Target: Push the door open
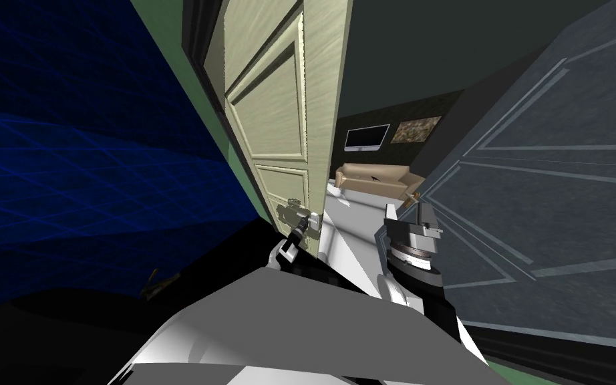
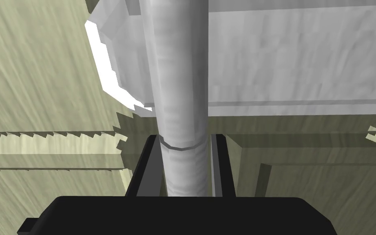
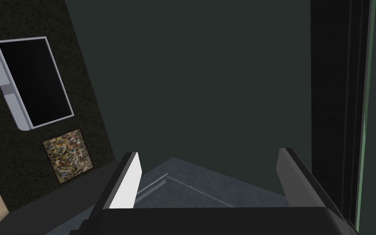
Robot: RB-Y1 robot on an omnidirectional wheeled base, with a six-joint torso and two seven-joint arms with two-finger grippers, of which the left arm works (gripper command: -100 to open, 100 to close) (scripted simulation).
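A pale yellow-green panelled door stands ajar at the left of the doorway, its free edge facing me. Its grey lever handle runs between the fingers of my left gripper, which is shut on it; a light grey plate lies behind the handle. In the head view the left gripper sits at the door's free edge by the handle. My right gripper is raised in the doorway gap, apart from the door. Its fingers stand open with nothing between them.
A grey-blue panelled door stands on the right of the gap. Through the opening are a tan sofa, a wall screen and a small picture. A blue wall is on the left.
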